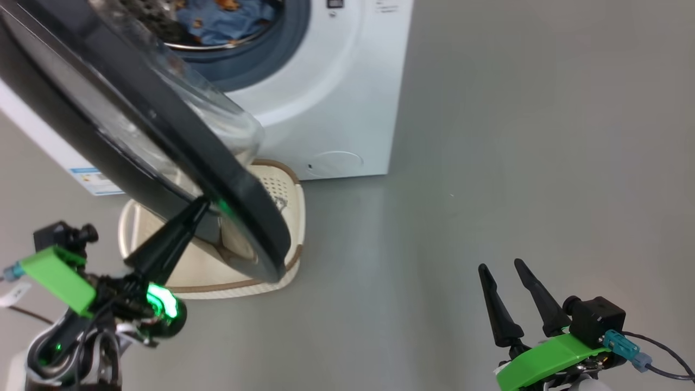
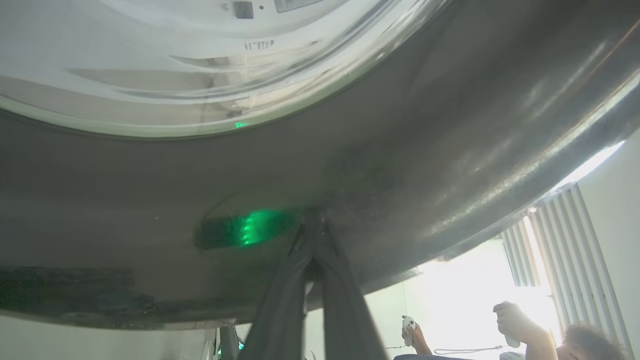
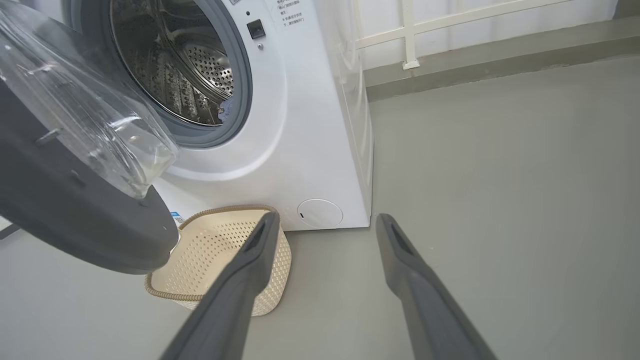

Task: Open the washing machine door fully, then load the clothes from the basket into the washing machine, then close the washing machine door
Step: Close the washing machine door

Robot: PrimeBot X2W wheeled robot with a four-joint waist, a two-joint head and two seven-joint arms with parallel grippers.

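Left fingers together, touching washing machine door.

- washing machine door: glossy black rim, clear glass bowl;
- drum: shiny perforated steel;
- basket: matt perforated plastic;
- clothes: soft printed cloth;
- floor: smooth matt grey

Head downward, left wrist close to door, right wrist facing washer
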